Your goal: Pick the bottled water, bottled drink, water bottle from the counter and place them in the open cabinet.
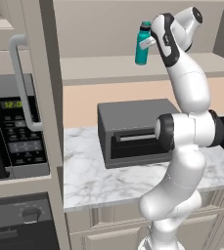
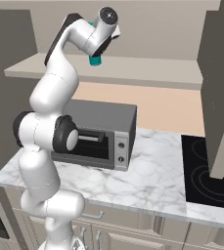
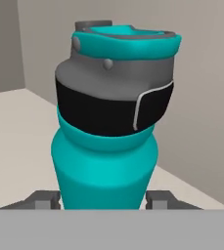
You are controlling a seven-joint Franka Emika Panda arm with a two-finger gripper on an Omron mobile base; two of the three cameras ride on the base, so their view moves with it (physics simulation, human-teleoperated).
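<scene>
Hand view: teal water bottle (image 3: 103,161) stands upright right between the two finger tips (image 3: 161,199), one on each side, low on its body. Gripper (image 3: 103,200) looks clamped on it. Left base view: bottle's up by the open cabinet (image 1: 108,68) shelf, w/ gripper (image 1: 146,43) beside it.

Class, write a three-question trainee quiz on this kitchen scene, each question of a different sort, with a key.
1. True or false: the gripper holds the water bottle upright.
2. What sits directly below the open cabinet shelf? A) toaster oven B) kettle C) sink
3. Fill in: the bottle's body is coloured ____.

Key: 1 true; 2 A; 3 teal.
</scene>
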